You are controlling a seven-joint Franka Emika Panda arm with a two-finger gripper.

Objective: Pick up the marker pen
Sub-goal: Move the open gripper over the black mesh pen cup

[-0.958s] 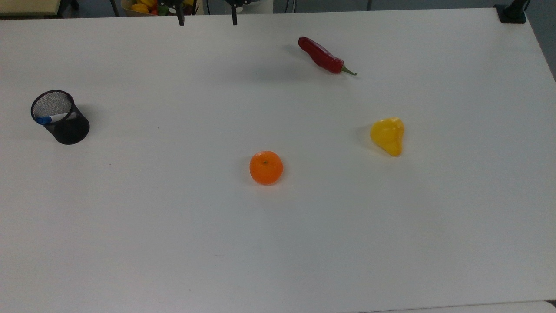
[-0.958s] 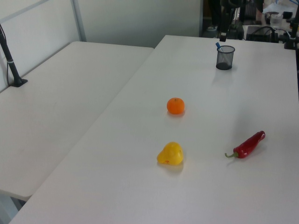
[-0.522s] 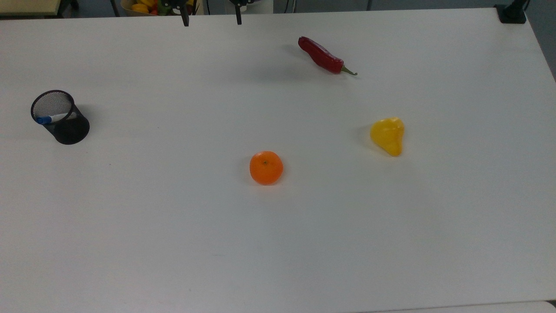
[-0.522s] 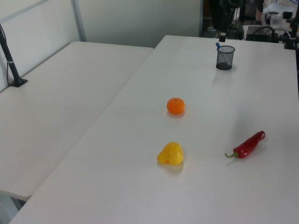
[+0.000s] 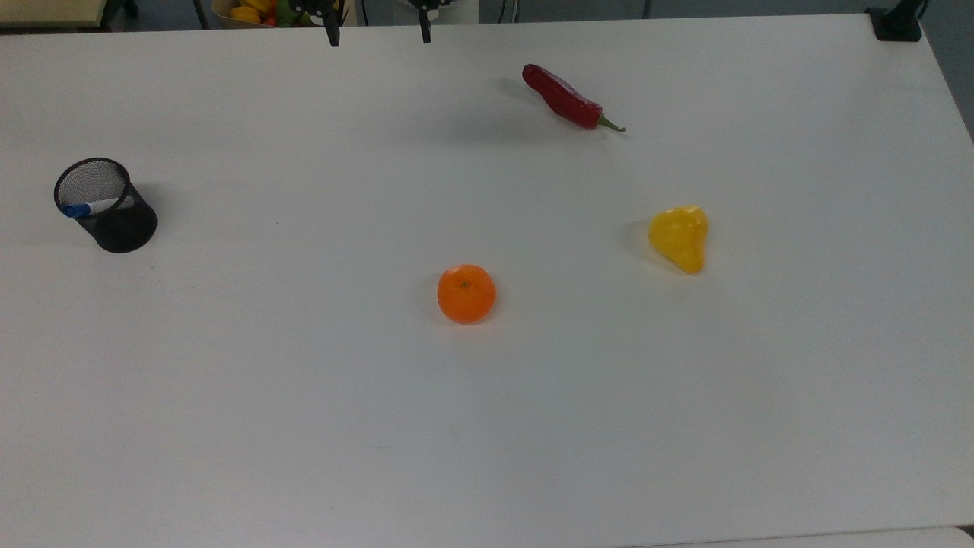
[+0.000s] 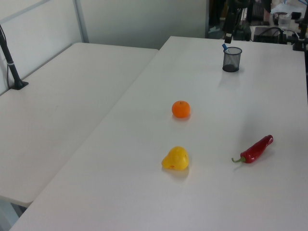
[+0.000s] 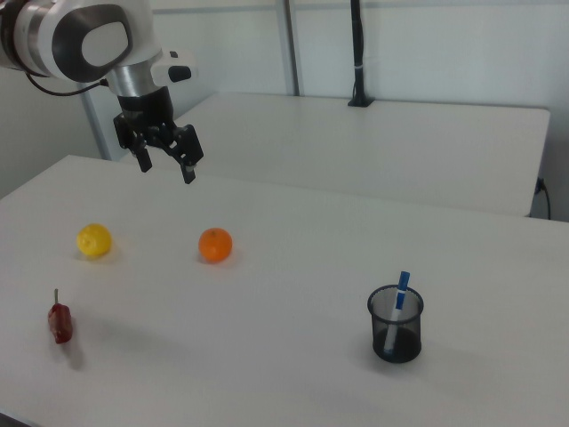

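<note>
Gripper (image 7: 166, 166) raised above the white table (image 7: 293, 356), fingers spread and empty, well apart from the black mesh pen cup (image 7: 396, 324); marker pen (image 7: 398, 307) standing in that cup, leaning on its rim, long axis near upright, blue cap uppermost; orange (image 7: 215, 245) apart from gripper and cup

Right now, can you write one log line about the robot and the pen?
tool: open, high, holding nothing | marker pen: standing in mesh cup | phase: reach not begun

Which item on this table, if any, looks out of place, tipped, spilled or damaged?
Nothing stands out. The marker pen leans inside the upright black mesh cup, and the orange, yellow fruit and red chili lie apart on the white table, with the open gripper above.
</note>
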